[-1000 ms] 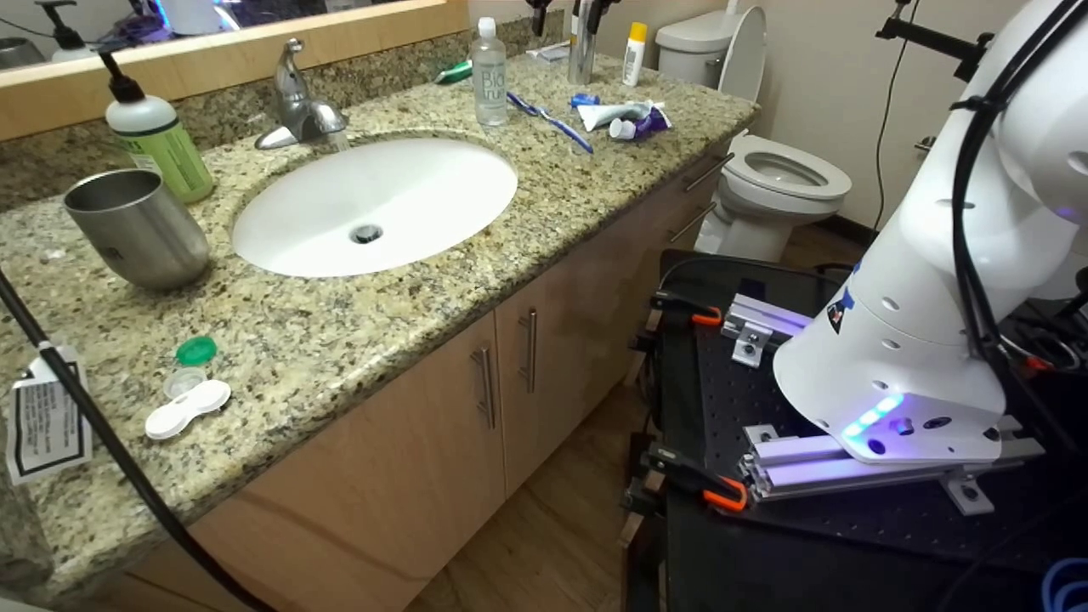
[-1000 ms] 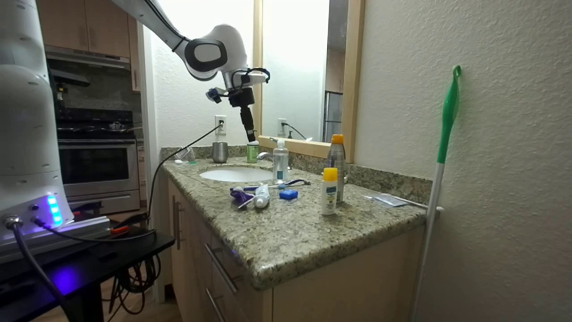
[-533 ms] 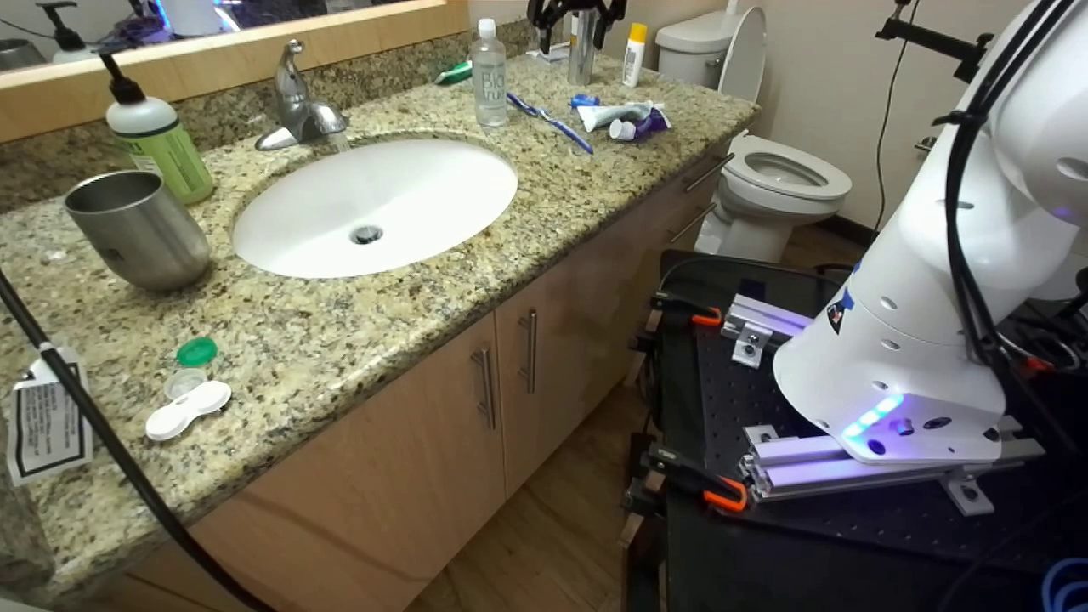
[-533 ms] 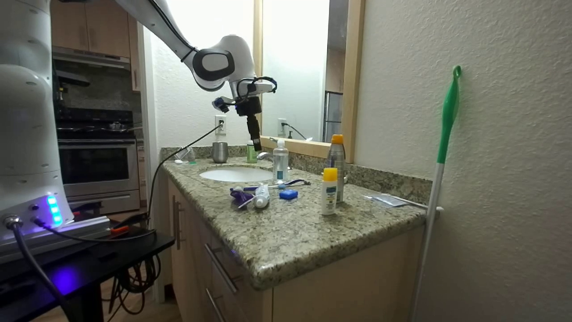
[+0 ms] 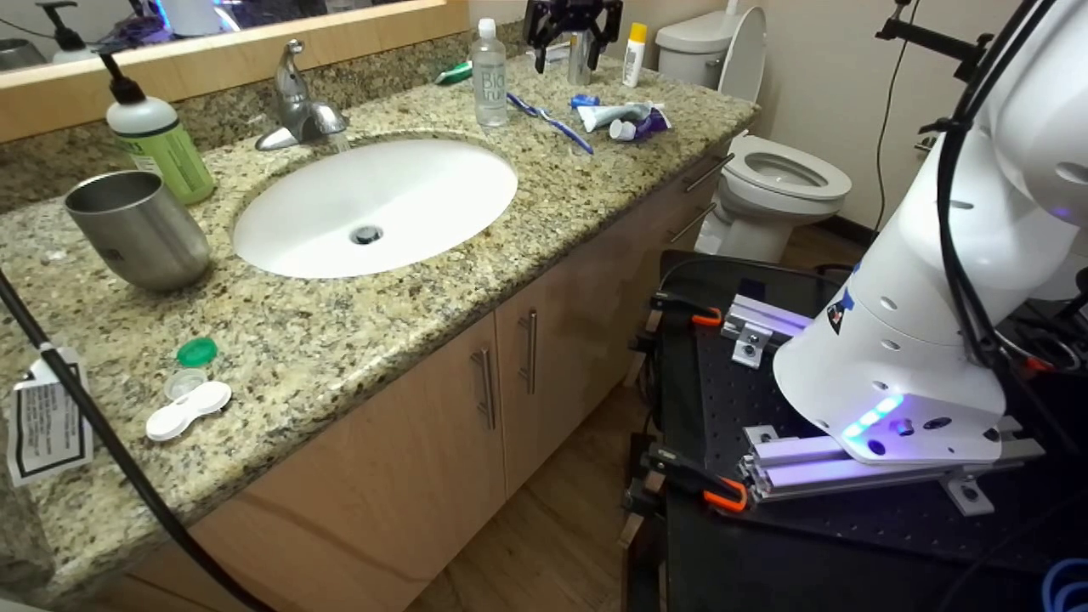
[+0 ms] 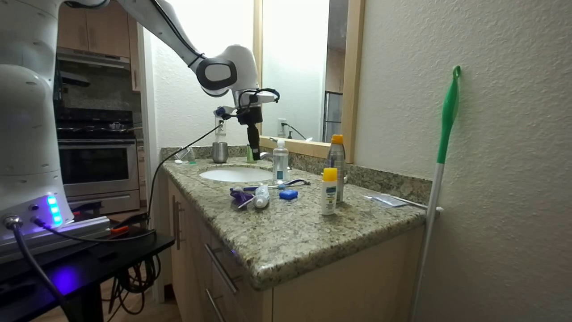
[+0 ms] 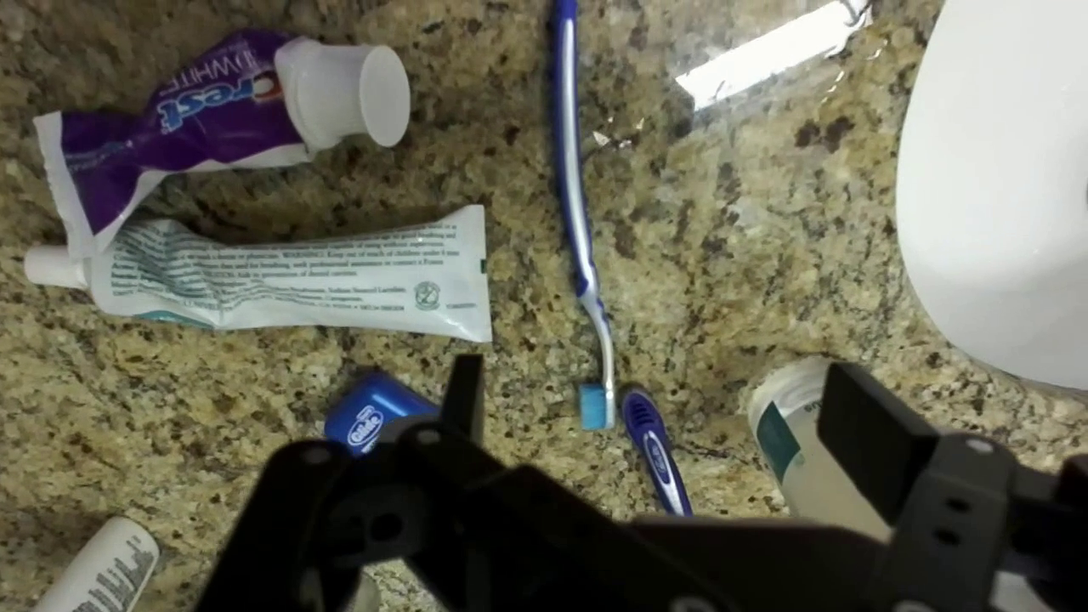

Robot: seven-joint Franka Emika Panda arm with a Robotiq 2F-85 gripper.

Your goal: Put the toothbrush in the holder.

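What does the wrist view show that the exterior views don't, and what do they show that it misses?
Only the wrist view lets you read Crest on the purple tube and Glide on the blue box. Only the exterior views show the metal tumbler, green soap bottle and framed mirror; all three things appear in both. All the views share the light-blue-bristled toothbrush, white toothpaste tube, clear bottle, sink and open gripper.

open counter [image 7: 756,246] between toothbrush [image 7: 575,200] and sink [image 7: 994,204] — clear bottle [image 7: 803,459] standing at one end
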